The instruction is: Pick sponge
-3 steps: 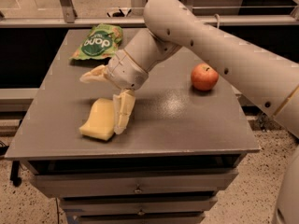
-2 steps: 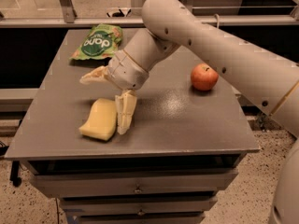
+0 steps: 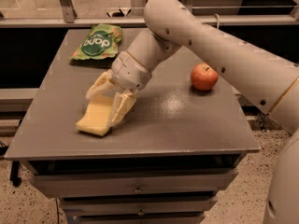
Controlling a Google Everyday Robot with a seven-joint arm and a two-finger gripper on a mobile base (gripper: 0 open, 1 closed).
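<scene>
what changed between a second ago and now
The end effector has come down a little, and its open fingers now straddle the far end of the sponge. The sponge does not look gripped yet. The sponge has shifted slightly; the apple and the green bag lie where they were on the table.

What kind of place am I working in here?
Probably an office break area or test lab: a gray drawer cabinet, a chip bag and an apple. The gripper is open over the sponge.
</scene>
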